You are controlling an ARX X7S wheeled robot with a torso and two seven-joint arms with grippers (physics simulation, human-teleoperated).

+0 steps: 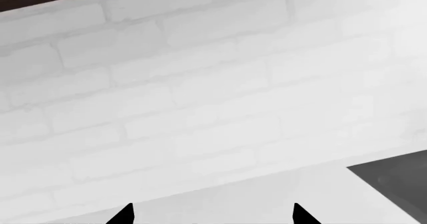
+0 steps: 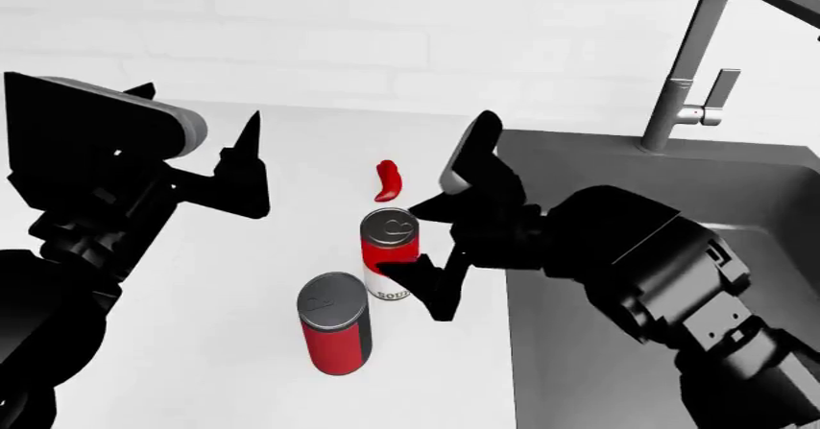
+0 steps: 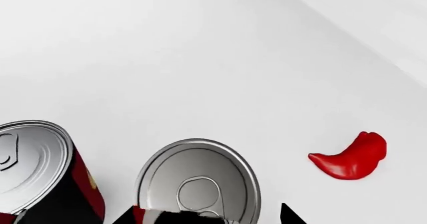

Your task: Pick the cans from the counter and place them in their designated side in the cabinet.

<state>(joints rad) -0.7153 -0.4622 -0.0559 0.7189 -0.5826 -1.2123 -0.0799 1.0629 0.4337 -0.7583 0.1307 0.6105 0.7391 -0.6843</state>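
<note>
On the white counter, just left of the dark sink, two cans stand upright close together: a red and white can with lettering low on its side, and a red and black can nearer the robot and slightly to the left. Beyond them, near the white brick wall, lies a small red chilli pepper. Coming in from the sink side, the right gripper has its jaws spread wide, one finger reaching up past the far side of the red and white can and the other low against its near right side; whether either finger touches the tin I cannot tell. From the right wrist camera that can's grey lid with its pull tab sits between the two fingertips. Well apart over bare counter to the left, the left gripper also has its fingers apart and holds nothing. A grey tap rises behind the sink.
</note>
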